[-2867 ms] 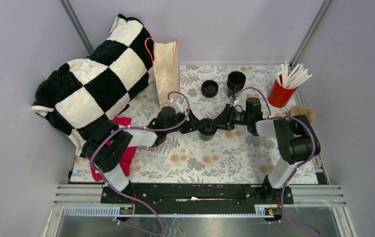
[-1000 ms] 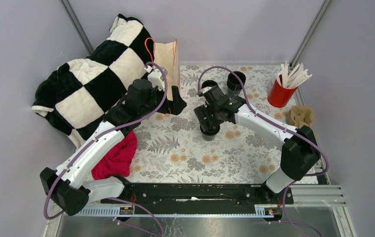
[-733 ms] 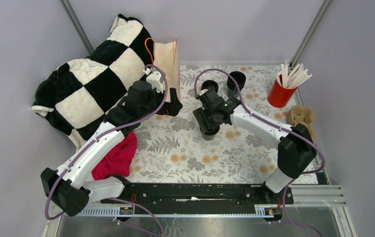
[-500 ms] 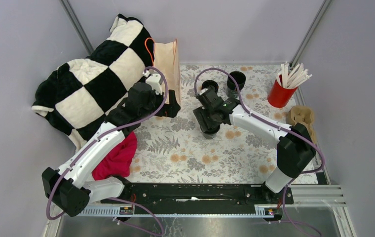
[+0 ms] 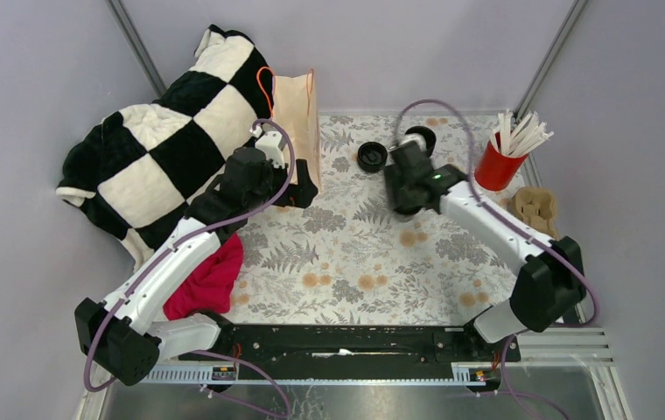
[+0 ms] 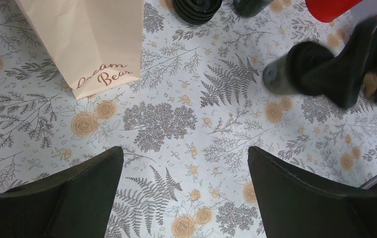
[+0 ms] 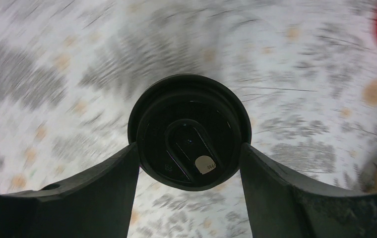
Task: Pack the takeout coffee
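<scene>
Right of centre in the overhead view, just below the squat stack of black lids (image 5: 372, 156) and the taller stack of lidless cups (image 5: 420, 140), the right hand (image 5: 404, 185) covers the takeout coffee (image 7: 189, 131) from above. Its wrist view settles the grip: both fingers (image 7: 112, 183) press on opposite sides of the lid's rim at a middling spread, so the cup is held. The floral table (image 5: 346, 262) behind it is smeared while the cup is sharp, which suits a cup fixed in the grip. At the upper right of the left wrist view the cup shows blurred and apparently clear of the table, though I cannot be sure of the gap.

The left hand (image 6: 184, 151) is spread wide and holds nothing. It hovers just beside the near end of the paper bag (image 5: 296, 122), which stands at the upper left of the table against the checkered blanket (image 5: 163, 149).

As I judge it, the pick-up is made and the carry to the right is what remains. The next move calls for bringing the cup rightward, toward the red cup of straws.

The coffee is a small clear, greyish cup with a round black lid. The lid has a raised sip tab at its middle with a small pale oval mark on it.
</scene>
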`<state>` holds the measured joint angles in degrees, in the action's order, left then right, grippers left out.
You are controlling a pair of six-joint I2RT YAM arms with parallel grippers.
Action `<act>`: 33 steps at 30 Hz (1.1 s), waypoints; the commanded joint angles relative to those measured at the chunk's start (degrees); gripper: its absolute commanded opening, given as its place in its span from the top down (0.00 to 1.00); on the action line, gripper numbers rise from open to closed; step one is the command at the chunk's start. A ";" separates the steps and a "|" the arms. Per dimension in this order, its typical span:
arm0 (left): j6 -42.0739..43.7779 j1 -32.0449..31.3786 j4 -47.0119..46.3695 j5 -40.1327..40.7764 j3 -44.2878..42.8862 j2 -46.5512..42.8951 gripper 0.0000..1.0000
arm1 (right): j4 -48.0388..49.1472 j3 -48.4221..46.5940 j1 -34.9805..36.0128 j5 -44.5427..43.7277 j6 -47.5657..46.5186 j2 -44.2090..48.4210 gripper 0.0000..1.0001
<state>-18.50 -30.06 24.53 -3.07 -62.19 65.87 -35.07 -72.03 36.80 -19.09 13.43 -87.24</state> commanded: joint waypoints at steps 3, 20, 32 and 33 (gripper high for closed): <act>-0.90 1.64 -4.16 -4.41 0.89 -2.02 0.01 | 3.37 2.55 -21.60 2.17 0.82 3.38 0.37; -1.71 2.07 -5.18 -7.39 1.86 -3.28 0.01 | 3.54 -3.83 -32.54 8.23 1.01 -8.91 0.32; -2.06 2.40 -5.57 -8.52 2.16 -3.04 0.01 | -2.62 -9.19 -32.50 10.64 -1.20 -3.85 0.00; -2.14 2.38 -5.63 -8.61 2.18 -3.07 0.01 | -3.35 -9.80 -32.55 10.92 -1.28 -2.76 0.00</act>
<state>-20.01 -28.01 22.22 -10.57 -60.34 64.10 -34.89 -78.00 4.60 -9.76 13.30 -95.31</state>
